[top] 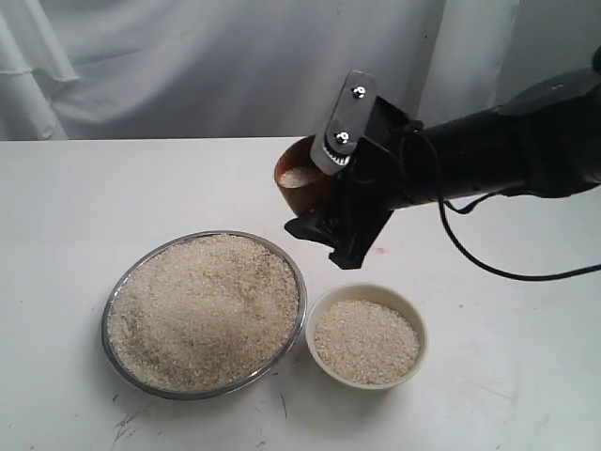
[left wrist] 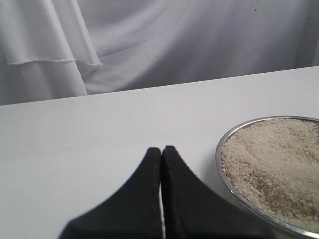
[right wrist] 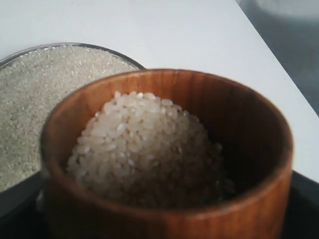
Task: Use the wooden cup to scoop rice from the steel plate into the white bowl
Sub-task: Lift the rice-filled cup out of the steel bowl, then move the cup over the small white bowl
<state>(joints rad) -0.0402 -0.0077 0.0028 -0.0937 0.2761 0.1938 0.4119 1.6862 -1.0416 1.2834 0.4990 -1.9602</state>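
Rice point(top: 202, 310) sits in three spots: a big heap on the plate, a level fill in the bowl, a small mound in the cup. The white tabletop point(top: 75, 207) carries both dishes, with a draped white cloth point(top: 188, 66) hanging behind it. The black right arm point(top: 507, 150) reaches in from the right side of the exterior view, and a black cable point(top: 488, 268) loops under it.

The steel plate point(top: 106, 324) lies left of centre on the tabletop, heaped with grains nearly out to its rim. The white bowl point(top: 418, 329) stands just beside the plate on its right, rims almost touching, and is filled close to its rim.

The wooden cup point(top: 299, 193) is off the tabletop, up in the air behind the gap between plate and bowl. It is tipped, so its mouth faces the left of the exterior view. The right wrist view shows it holding a rounded mound of grains below the rim, with the plate beyond it.

The right gripper point(top: 324, 178) pinches the cup, one finger on each side of it. The left gripper point(left wrist: 161, 154) shows only in the left wrist view. Its two black fingers are pressed together with nothing between them. It is well above bare tabletop near the plate's rim, not touching it.
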